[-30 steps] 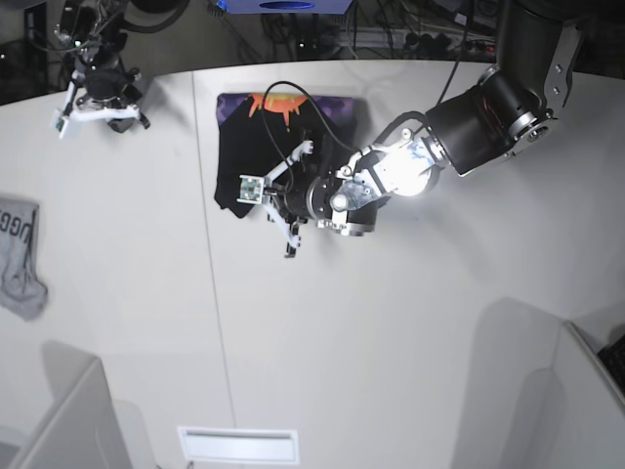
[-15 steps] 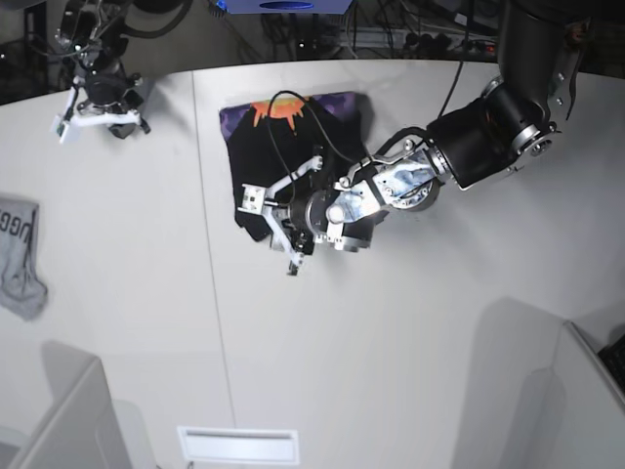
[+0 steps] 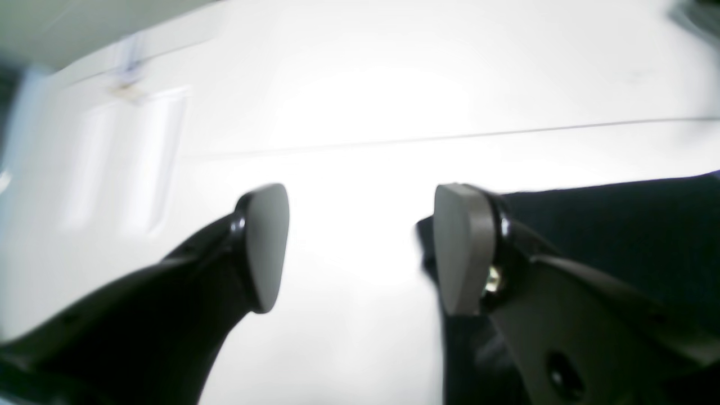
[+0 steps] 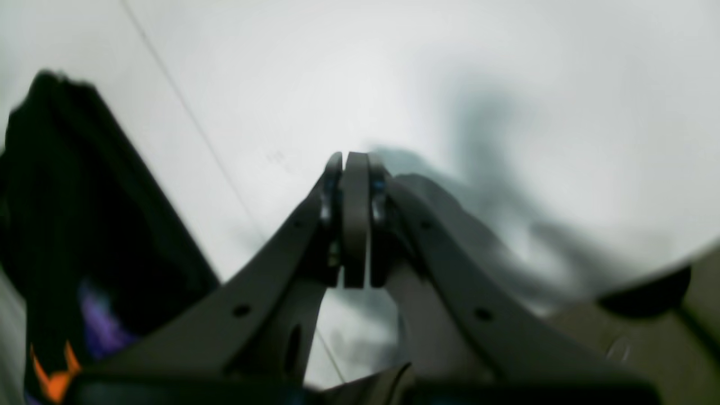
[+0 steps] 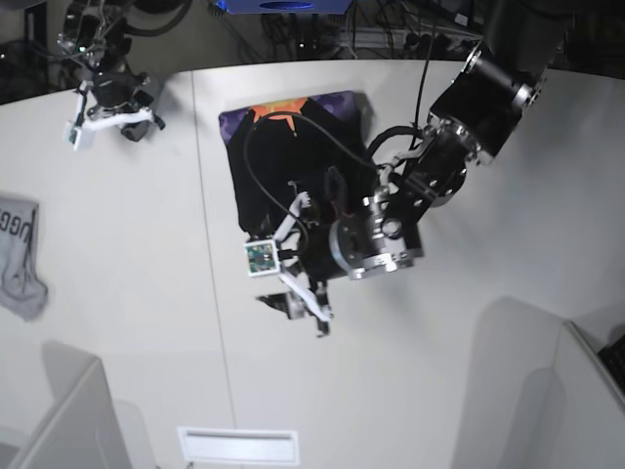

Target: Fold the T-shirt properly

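The black T-shirt lies folded on the white table, with its orange and purple print at the far edge. My left gripper is open and empty, just past the shirt's near edge. In the left wrist view its pads hang over bare table, with the black shirt to the right. My right gripper is far off at the back left. In the right wrist view it is shut on nothing, with the shirt at the left.
A small grey cloth with lettering lies at the table's left edge. A white slotted panel sits at the front. Grey partitions stand at the front left and front right. A black cable loops over the shirt.
My left gripper has moved from the shirt's near edge toward the front of the table and is now off the cloth. The shirt's near edge has come forward. The right gripper has barely shifted.
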Tool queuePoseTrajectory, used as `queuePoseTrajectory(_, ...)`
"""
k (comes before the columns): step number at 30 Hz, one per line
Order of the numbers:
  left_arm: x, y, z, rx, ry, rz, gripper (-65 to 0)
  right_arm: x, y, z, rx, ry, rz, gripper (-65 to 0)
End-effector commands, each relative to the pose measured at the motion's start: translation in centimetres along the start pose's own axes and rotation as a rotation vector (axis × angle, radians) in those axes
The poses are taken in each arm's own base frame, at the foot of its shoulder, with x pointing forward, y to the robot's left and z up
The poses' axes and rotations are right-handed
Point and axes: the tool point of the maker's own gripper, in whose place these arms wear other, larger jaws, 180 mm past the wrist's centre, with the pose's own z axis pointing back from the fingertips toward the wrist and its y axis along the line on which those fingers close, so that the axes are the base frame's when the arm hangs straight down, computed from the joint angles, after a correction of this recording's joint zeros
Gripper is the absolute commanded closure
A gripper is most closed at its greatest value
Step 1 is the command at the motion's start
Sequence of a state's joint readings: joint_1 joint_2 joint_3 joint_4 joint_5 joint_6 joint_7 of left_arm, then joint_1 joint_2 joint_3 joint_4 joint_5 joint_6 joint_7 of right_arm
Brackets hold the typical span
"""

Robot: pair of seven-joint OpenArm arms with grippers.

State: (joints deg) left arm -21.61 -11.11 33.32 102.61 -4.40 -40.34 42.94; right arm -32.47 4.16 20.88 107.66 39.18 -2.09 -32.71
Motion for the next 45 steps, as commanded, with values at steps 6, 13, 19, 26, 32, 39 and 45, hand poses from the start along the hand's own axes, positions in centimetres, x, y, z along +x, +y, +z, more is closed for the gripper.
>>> queuePoseTrajectory(6, -6.8, 2.0, 7.6, 0.204, 0.064, 0.173, 0.0, 0.6, 0.9, 1.5, 0.107, -0.014, 0.185, 0.0)
queuePoseTrajectory(13, -12.9, -2.2, 12.8, 0.25, 0.034, 0.34, 0.0, 0.5, 2.1, 3.2, 0.126, -0.027, 0.514, 0.0)
queuePoseTrajectory(19, -15.1, -7.0, 18.7, 0.341, -0.073, 0.507, 0.0, -0.3, 2.4, 4.2, 0.152, -0.09, 0.679, 0.0)
queuePoseTrajectory(26, -17.9, -14.0, 22.6, 0.359, -0.023, 0.708, 0.0, -1.1, 2.0, 6.0, 0.178, -0.148, 0.696, 0.0)
queuePoseTrajectory(32, -21.8, -21.2, 24.7, 0.362, 0.119, 0.919, 0.0, -3.1, 0.4, 7.5, 0.16, -0.095, 0.693, 0.0)
queuePoseTrajectory(39, -24.6, -28.6, 27.7, 0.367, 0.214, 1.108, 0.0, -8.6, -4.4, 10.1, 0.036, 0.16, 0.893, 0.0)
queuePoseTrajectory(45, -26.4, -33.0, 29.5, 0.357, 0.319, 1.208, 0.0, -11.1, -8.5, 11.6, -0.097, 0.393, 0.944, 0.0)
